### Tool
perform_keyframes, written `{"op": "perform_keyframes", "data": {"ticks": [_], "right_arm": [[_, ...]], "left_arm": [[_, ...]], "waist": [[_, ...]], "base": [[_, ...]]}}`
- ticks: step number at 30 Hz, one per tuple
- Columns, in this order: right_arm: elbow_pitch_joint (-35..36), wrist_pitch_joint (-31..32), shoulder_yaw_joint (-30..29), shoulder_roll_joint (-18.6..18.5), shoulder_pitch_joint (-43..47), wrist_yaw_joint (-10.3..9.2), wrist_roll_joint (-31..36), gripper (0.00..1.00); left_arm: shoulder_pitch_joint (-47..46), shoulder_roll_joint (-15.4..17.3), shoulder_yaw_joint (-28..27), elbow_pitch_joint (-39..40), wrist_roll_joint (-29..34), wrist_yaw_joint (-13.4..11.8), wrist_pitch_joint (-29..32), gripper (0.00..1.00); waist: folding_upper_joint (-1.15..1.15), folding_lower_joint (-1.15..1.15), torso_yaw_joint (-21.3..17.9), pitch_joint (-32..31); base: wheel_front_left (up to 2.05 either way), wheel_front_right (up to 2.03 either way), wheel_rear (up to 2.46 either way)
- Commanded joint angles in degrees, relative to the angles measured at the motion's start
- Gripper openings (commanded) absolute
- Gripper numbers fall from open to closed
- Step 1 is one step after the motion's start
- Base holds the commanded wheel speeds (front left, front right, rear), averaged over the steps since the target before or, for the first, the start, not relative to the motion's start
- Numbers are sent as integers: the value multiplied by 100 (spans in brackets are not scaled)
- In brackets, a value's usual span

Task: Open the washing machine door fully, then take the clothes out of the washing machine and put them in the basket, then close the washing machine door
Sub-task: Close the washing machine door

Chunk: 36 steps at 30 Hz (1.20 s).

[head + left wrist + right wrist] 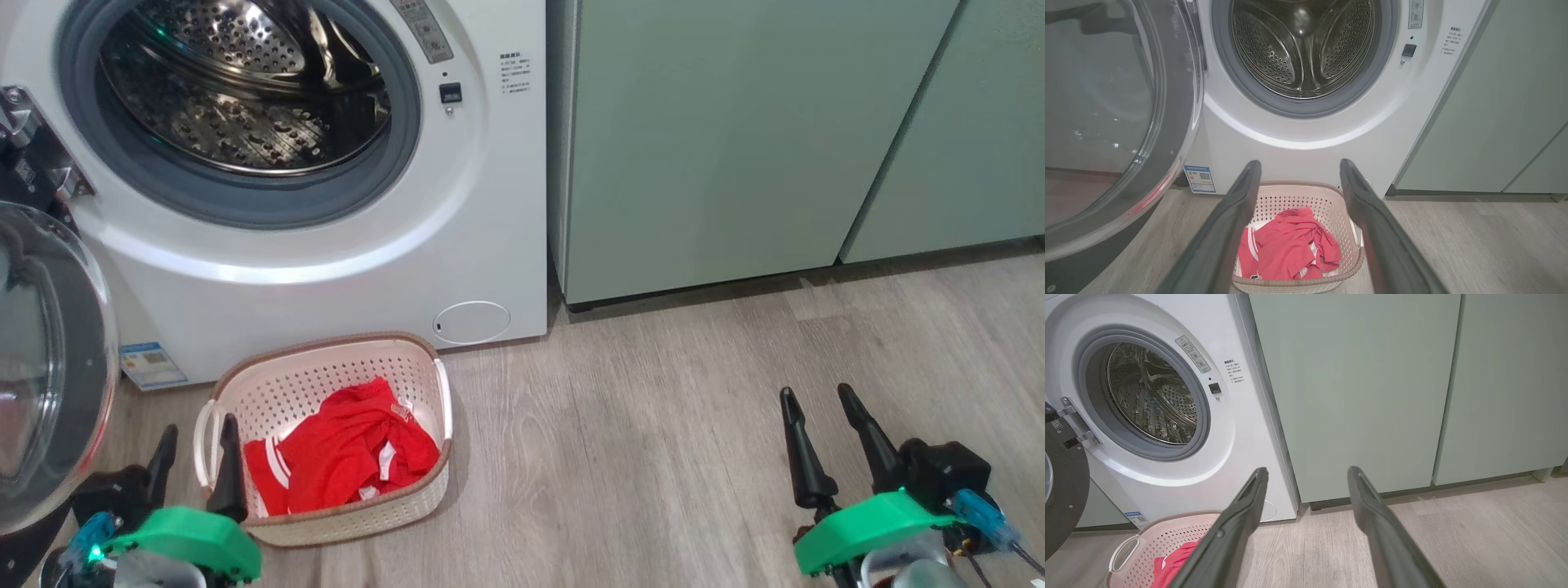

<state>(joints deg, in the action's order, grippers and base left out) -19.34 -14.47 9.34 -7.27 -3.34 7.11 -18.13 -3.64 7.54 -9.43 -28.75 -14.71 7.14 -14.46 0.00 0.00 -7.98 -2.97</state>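
The white washing machine point(326, 245) point(1306, 139) point(1237, 449) stands with its steel drum bare. Its round door point(49, 367) point(1114, 122) point(1061, 486) hangs swung open at the left. On the floor in front sits the cream basket point(424, 367) point(1327, 196) point(1143, 539), holding the red clothes point(351, 449) point(1290, 245) point(1175, 559). My left gripper point(196, 437) point(1300, 169) is open, hovering at the basket's near left side, nothing between its fingers. My right gripper point(816, 396) point(1306, 473) is open over bare floor at the right, far from the basket.
Pale green cabinets point(735, 139) point(1506, 114) point(1372, 388) stand right of the machine. Wood-look floor point(653, 425) stretches between the basket and my right gripper. The open door juts out close beside my left arm.
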Motion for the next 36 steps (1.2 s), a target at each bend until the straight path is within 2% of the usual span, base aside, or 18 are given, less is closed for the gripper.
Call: {"op": "perform_keyframes", "data": {"ticks": [1, 7, 12, 23, 24, 36], "right_arm": [[154, -53, 118, -60, -142, 37, 36, 100], [159, -53, 102, -24, -113, 37, 35, 100], [153, -53, 147, -8, -95, 37, 21, 100], [164, -53, 137, 63, -108, 37, 15, 100], [164, -53, 137, 63, -108, 37, 15, 100], [149, -53, 160, 141, -221, 37, 10, 100]], "left_arm": [[-226, 108, -159, 187, -7, 33, -53, 100], [-224, 91, -118, 171, -17, 34, -53, 100], [-250, 61, -98, 183, 62, 34, -53, 100], [-347, -10, -176, 152, 228, 5, -53, 100], [-347, -10, -176, 152, 228, 5, -53, 100], [-547, 10, -297, 16, 350, -133, -53, 100]], "waist": [[0, 0, 12, -10], [0, 0, 136, -41], [0, 0, 417, -46], [0, 0, 1446, -65], [0, 0, 1446, -65], [0, 0, 2638, -15]], "base": [[0, 0, 0], [0, 0, 0], [0, 0, 0], [0, 0, 0], [0, 0, 0], [0, 0, 0]]}}
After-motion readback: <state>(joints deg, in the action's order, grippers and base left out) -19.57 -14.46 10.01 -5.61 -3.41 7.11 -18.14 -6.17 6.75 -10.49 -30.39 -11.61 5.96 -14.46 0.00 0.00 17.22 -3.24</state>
